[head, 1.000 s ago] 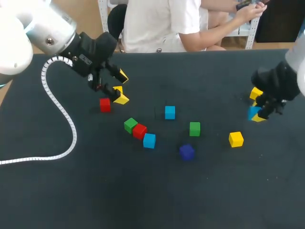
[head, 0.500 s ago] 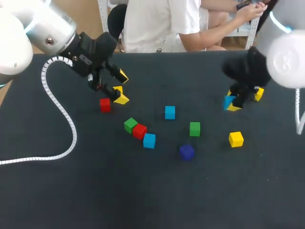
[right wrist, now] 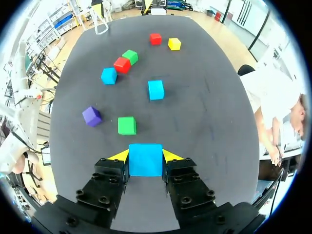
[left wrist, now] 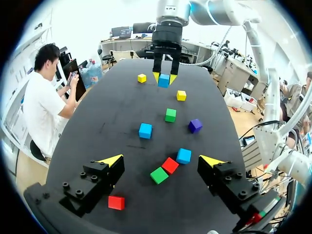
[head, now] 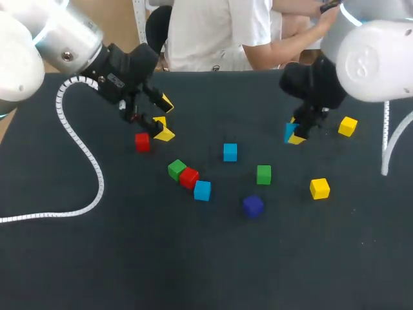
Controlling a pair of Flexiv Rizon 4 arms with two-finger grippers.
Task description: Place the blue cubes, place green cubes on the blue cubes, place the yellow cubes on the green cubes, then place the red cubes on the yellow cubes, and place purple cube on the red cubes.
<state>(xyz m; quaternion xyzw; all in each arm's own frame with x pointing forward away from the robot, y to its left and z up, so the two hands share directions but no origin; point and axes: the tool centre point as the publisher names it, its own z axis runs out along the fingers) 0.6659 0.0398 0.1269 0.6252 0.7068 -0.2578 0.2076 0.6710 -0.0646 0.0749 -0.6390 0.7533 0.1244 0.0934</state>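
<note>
Held blue cube point(right wrist: 145, 163): your right gripper point(right wrist: 145, 155) has it clamped between both yellow tips, over the far right part of the table point(head: 129, 258), well apart from the cubes in the middle.
Grip on it: the tips press on two opposite flat faces and look centred, so it should sit square when you set it down.
How it will likely handle: small, rigid and light, not fragile. The faces look smooth, so an off-centre pinch could let it twist.
Left gripper point(left wrist: 161, 160): fingers spread wide with nothing between them, over the table near one red cube point(left wrist: 116, 202).
Lone blue cube point(head: 230, 152): all sides are free. Take it on any two opposite faces, never across corners.
Crowded blue cube point(head: 202, 190): it ends a diagonal row with a red cube point(head: 188, 177) and a green cube point(head: 177, 169), touching or nearly so. Grip the two faces that do not meet the red cube.
Stacking caution: smooth cubes on a small footing will probably topple from any sideways nudge, so open the fingers cleanly.
</note>
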